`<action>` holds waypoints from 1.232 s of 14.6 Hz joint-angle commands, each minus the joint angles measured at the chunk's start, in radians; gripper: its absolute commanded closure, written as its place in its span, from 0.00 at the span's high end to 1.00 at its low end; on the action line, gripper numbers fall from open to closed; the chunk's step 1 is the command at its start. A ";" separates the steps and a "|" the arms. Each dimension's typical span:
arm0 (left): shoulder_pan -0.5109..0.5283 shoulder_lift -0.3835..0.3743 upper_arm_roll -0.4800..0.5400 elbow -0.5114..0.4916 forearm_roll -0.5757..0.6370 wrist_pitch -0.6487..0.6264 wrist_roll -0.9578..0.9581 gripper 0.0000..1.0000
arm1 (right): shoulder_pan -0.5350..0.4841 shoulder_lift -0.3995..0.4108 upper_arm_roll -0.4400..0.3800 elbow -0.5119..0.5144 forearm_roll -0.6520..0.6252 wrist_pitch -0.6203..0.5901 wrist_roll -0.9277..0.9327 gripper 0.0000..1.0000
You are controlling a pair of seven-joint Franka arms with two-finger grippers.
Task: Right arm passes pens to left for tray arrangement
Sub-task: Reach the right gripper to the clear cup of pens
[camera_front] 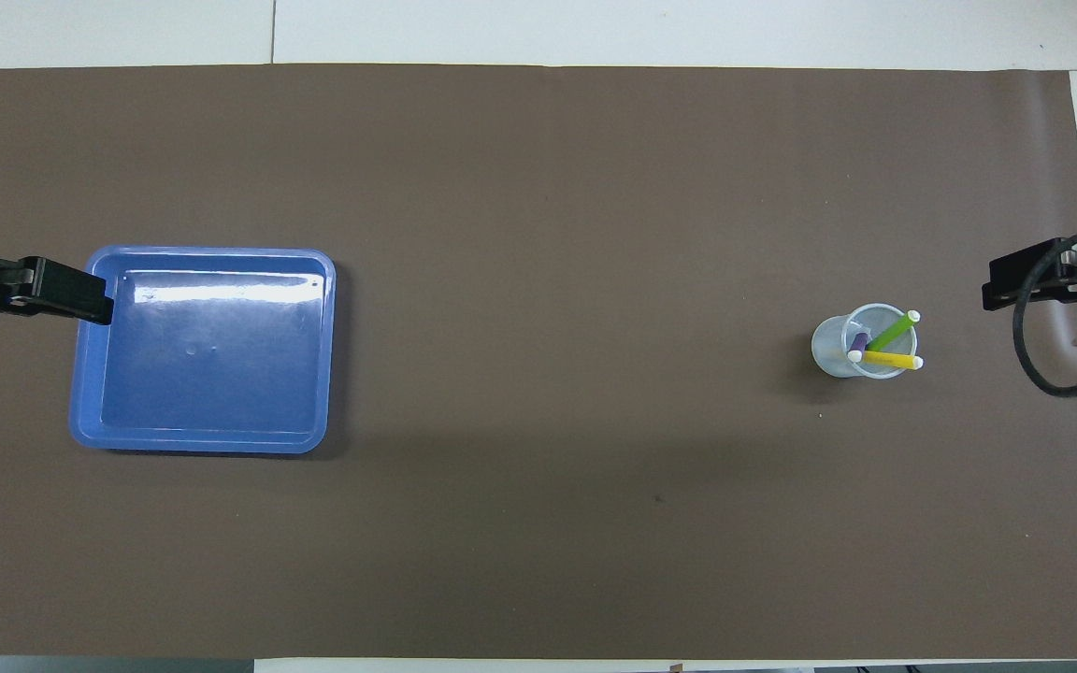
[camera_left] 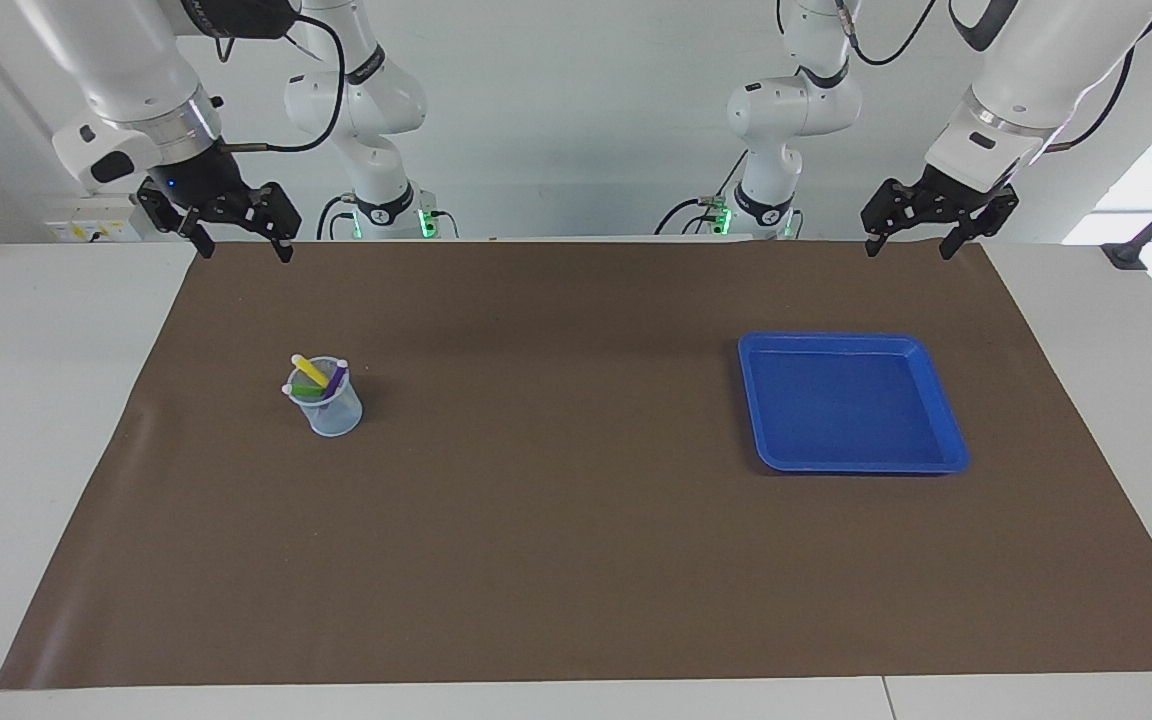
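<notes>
Hanging high over the two opposite ends of the brown mat [camera_left: 576, 560], both grippers wait empty with their fingers spread apart. The right gripper [camera_left: 241, 248] is up over the mat, midway along the right arm's end of the table; the right arm [camera_left: 126, 90] rises from there out of the top of the facing view. The left gripper [camera_left: 918, 243] hangs over the mat, midway along the left arm's end, below the left arm [camera_left: 1026, 90]. Neither gripper touches anything.

A small clear cup [camera_left: 334, 410] stands upright on the mat toward the right arm's end, well apart from the mat's edges. Three pens lean inside it with their pale tips up: a yellow pen [camera_left: 310, 370], a purple pen [camera_left: 337, 379] and a green pen [camera_left: 308, 391], crossing one another above the rim.

At about the same depth, the bright-blue tray [camera_left: 948, 420] lies flat on the mat toward the left arm's end, well apart from the cup, with nothing in it. The rest of the mat is bare.
</notes>
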 commanded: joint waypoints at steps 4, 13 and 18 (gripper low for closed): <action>-0.004 -0.025 0.005 -0.021 -0.004 0.013 -0.005 1.00 | -0.008 -0.028 0.009 -0.035 -0.003 0.010 0.017 1.00; -0.004 -0.025 0.003 -0.023 -0.004 0.013 -0.005 1.00 | 0.000 -0.048 0.011 -0.076 0.000 0.007 -0.021 1.00; -0.004 -0.025 0.003 -0.023 -0.006 0.011 -0.005 1.00 | 0.003 -0.160 0.017 -0.364 -0.010 0.266 -0.030 1.00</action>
